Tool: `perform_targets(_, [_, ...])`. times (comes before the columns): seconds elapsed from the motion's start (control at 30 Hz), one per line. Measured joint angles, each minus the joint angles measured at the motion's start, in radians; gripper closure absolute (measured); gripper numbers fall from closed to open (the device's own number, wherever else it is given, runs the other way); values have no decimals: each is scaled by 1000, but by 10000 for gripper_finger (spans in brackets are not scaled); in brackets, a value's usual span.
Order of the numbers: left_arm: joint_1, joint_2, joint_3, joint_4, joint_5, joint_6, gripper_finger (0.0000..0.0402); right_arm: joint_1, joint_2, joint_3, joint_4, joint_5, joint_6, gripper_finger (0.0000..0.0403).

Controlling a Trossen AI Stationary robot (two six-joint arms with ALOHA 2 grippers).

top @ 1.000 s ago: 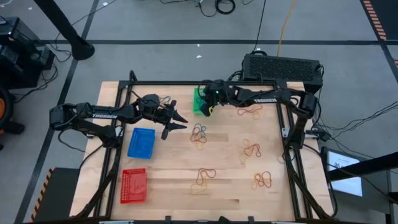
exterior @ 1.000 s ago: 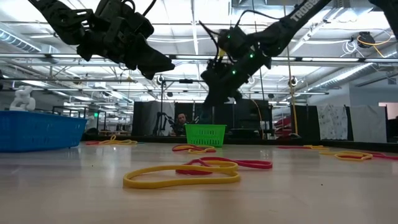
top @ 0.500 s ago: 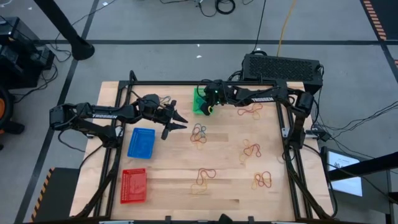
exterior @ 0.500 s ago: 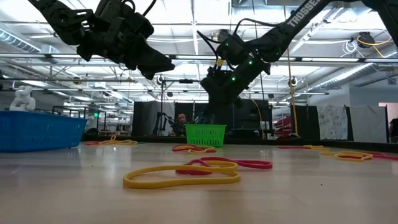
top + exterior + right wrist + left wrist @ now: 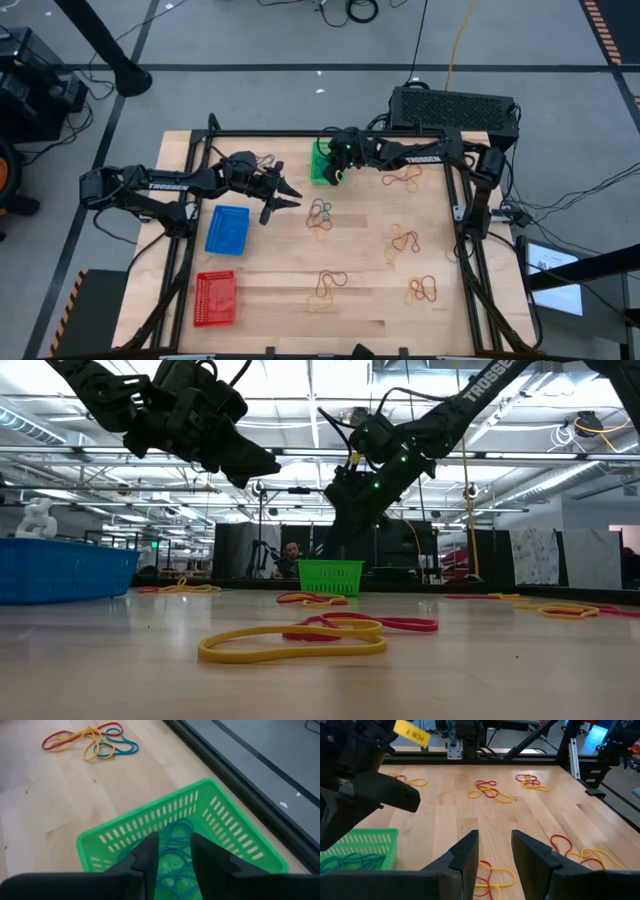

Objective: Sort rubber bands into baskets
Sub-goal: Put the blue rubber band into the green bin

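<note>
Wooden table (image 5: 360,290): rubber bands (image 5: 320,215) scattered; green basket (image 5: 320,163) far centre. Right gripper (image 5: 172,851) released directly above it, bands inside; left gripper (image 5: 288,196) unclenched, empty. Advice: lift clear vertically before reaching again.

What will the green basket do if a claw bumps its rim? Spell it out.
The green basket would probably slide across the table rather than resist: its walls are thin open mesh, so it looks light. It seems unlikely to tip, being low and wide. The few rubber bands lying inside likely add little weight to anchor it.
</note>
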Motion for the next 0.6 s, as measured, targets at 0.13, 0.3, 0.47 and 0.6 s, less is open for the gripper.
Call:
perform_targets(0.13, [0,0,0,-5,0,0,278,0,-25,40,-60,0,-26,294])
perform_targets(0.3, [0,0,0,-48,0,1,278,2,-48,154,-215,-1,-48,293])
perform_targets(0.47, [2,0,0,-94,-66,5,278,26,-48,256,-411,-2,-89,293])
perform_targets(0.6, [9,0,0,-177,-156,32,278,63,-51,265,-519,-14,-83,293])
